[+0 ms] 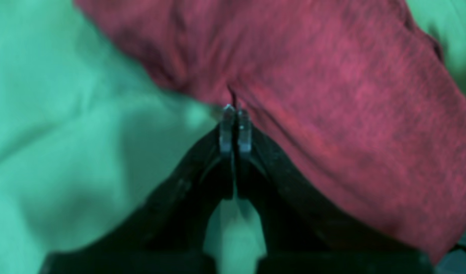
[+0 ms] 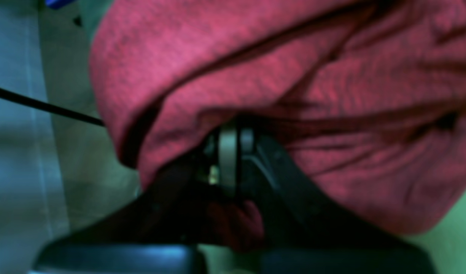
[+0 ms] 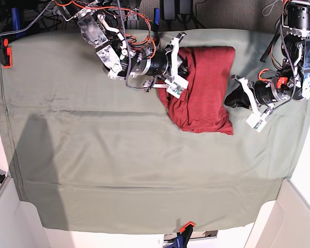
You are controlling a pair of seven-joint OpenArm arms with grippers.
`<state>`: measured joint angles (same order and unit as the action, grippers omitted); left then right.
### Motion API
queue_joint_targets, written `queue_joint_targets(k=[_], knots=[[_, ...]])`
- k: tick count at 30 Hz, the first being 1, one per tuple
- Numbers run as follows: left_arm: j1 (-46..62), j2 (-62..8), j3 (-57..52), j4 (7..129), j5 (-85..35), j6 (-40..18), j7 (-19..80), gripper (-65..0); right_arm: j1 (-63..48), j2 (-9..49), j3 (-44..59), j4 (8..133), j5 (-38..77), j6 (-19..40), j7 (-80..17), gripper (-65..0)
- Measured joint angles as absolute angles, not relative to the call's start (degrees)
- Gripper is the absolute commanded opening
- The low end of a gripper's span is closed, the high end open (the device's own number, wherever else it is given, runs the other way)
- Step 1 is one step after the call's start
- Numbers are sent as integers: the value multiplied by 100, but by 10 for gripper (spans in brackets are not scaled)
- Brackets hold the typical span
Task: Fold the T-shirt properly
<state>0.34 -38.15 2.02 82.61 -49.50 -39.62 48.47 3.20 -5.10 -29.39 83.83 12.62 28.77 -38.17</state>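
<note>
Two grippers, right [image 2: 233, 146] pinching one red T-shirt [image 3: 206, 88], left [image 1: 235, 114] pressed together beside it

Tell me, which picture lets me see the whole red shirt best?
The base view: the T-shirt shows in full there, a bunched, partly folded bundle on the green table cloth, between both arms. The left wrist view shows only blurred red fabric at the shut left gripper. The right wrist view shows folds draped over the shut right gripper.
</note>
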Motion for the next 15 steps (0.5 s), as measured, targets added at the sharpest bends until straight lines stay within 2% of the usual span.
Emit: queue_joint_targets(k=[5, 9, 15], knots=[[130, -3839, 191, 8261, -4952, -3962, 4845, -650, 333, -650, -2965, 8383, 1236, 2877, -3815, -650], [145, -3824, 10, 8261, -5092, -3962, 4866, -650, 336, -620, -2961, 8383, 589, 2873, -3815, -650], [578, -3839, -919, 8639, -5509, -3966, 5116, -650, 316, -231, -2921, 9168, 399, 2803, -3848, -650]])
